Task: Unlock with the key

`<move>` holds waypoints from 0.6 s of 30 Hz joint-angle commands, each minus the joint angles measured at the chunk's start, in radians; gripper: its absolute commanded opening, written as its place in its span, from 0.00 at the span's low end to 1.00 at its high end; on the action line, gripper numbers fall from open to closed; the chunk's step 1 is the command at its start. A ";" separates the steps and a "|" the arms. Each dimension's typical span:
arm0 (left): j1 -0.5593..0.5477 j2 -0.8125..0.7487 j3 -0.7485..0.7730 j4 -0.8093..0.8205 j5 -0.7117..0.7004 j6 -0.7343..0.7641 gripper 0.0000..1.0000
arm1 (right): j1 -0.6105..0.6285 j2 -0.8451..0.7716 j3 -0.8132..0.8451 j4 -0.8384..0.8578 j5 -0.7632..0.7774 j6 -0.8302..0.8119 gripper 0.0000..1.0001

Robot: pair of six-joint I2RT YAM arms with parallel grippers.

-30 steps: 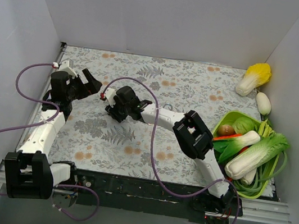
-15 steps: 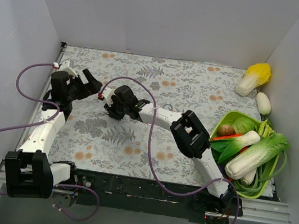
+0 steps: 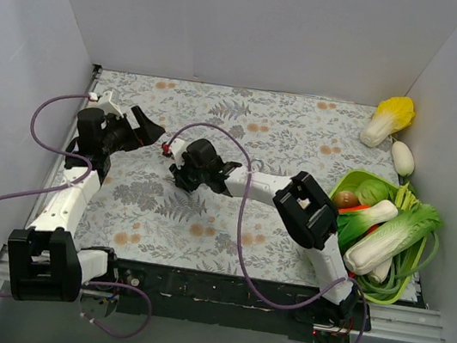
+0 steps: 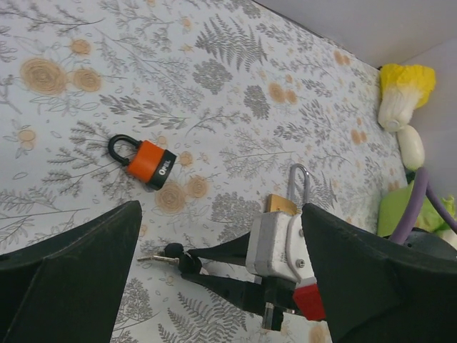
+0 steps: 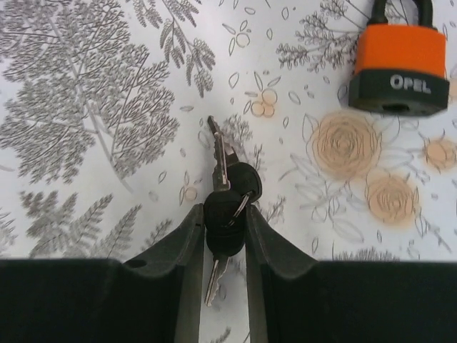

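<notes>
Right fingers [image 5: 188,250] shifted right & closed in, pinching key [image 5: 224,212] head btwn tips, left fingers [image 4: 71,268] spread wide

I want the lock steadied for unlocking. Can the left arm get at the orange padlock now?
Probably yes: the orange padlock lies uncovered ahead of the open left gripper; the right gripper, holding the keys, sits off to one side.

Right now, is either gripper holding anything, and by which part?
The right gripper pinches the keys by one black head. The left gripper is open, holding nothing.
</notes>
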 commanded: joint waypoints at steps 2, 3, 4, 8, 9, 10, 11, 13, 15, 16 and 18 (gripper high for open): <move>0.001 0.017 -0.022 0.118 0.266 -0.016 0.93 | -0.001 -0.233 -0.187 0.202 0.057 0.155 0.01; 0.000 0.022 -0.029 0.134 0.300 -0.025 0.93 | -0.001 -0.295 -0.230 0.228 0.080 0.198 0.01; 0.000 0.034 -0.033 0.167 0.331 -0.042 0.93 | -0.003 -0.327 -0.299 0.271 0.092 0.215 0.01; -0.005 0.042 -0.054 0.259 0.475 -0.088 0.93 | -0.001 -0.480 -0.449 0.324 0.189 0.283 0.01; -0.010 0.043 -0.057 0.280 0.533 -0.099 0.93 | -0.001 -0.537 -0.469 0.328 0.224 0.292 0.01; -0.022 0.045 -0.068 0.320 0.558 -0.123 0.93 | 0.000 -0.566 -0.492 0.331 0.241 0.306 0.01; -0.033 0.051 -0.069 0.338 0.581 -0.132 0.93 | 0.000 -0.592 -0.529 0.337 0.255 0.310 0.01; -0.063 0.056 -0.076 0.383 0.632 -0.155 0.93 | 0.006 -0.666 -0.565 0.348 0.306 0.310 0.01; -0.083 0.062 -0.086 0.403 0.644 -0.181 0.93 | 0.013 -0.724 -0.595 0.348 0.356 0.304 0.01; -0.091 0.063 -0.088 0.414 0.640 -0.189 0.93 | 0.025 -0.738 -0.601 0.347 0.372 0.298 0.01; -0.128 0.077 -0.099 0.432 0.635 -0.221 0.91 | 0.040 -0.774 -0.618 0.347 0.416 0.272 0.01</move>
